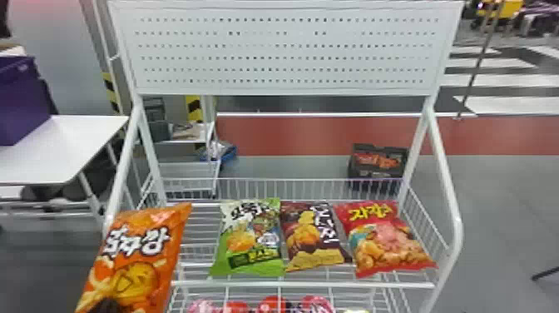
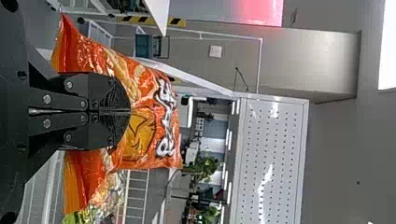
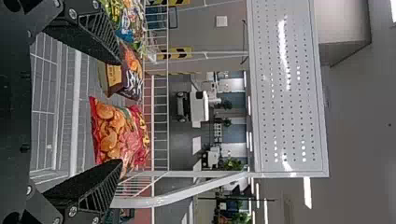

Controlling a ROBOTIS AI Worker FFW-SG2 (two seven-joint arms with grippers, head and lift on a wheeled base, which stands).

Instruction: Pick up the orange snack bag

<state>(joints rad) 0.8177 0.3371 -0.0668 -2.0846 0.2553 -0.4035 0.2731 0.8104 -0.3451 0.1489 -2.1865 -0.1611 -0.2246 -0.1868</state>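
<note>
The left gripper (image 1: 106, 307) shows as a dark shape at the bottom left of the head view, over the lower part of the orange snack bag (image 1: 139, 249). That bag hangs tilted at the rack's left side, in front of the shelf. In the left wrist view, my left gripper (image 2: 130, 112) is closed on the orange bag (image 2: 140, 133), its two fingers pinched together with the bag's film bulging around them. My right gripper (image 3: 122, 112) stands with its fingers wide apart and nothing between them, facing the shelf.
On the white wire shelf (image 1: 303, 284) lie a green bag (image 1: 251, 237), a brown bag (image 1: 315, 235) and a red bag (image 1: 387, 237) side by side. Round red and pink packages (image 1: 272, 305) sit on a lower tier. A white table (image 1: 62, 145) stands at the left.
</note>
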